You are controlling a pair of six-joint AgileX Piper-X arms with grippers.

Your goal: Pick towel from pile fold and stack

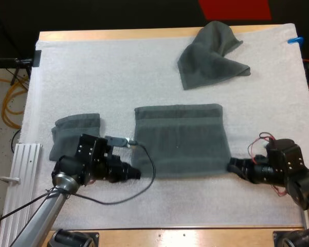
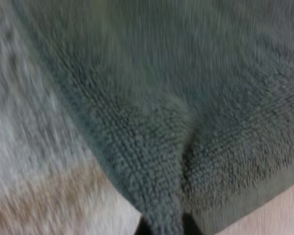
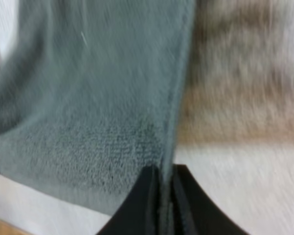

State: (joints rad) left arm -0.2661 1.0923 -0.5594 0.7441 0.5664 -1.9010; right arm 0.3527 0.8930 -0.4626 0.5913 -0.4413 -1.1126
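A dark grey-green towel is spread out, its near edge held up, in the middle of the white mat. My left gripper is shut on its near left corner; the left wrist view has the towel puckered into a ridge that runs down between the fingers. My right gripper is shut on the near right corner, where the towel's edge is pinched between the black fingers. A crumpled towel lies at the far side of the mat. A folded towel sits at the left.
A ribbed metal rail lies off the mat's left edge. The table's wooden front edge runs just behind both arms.
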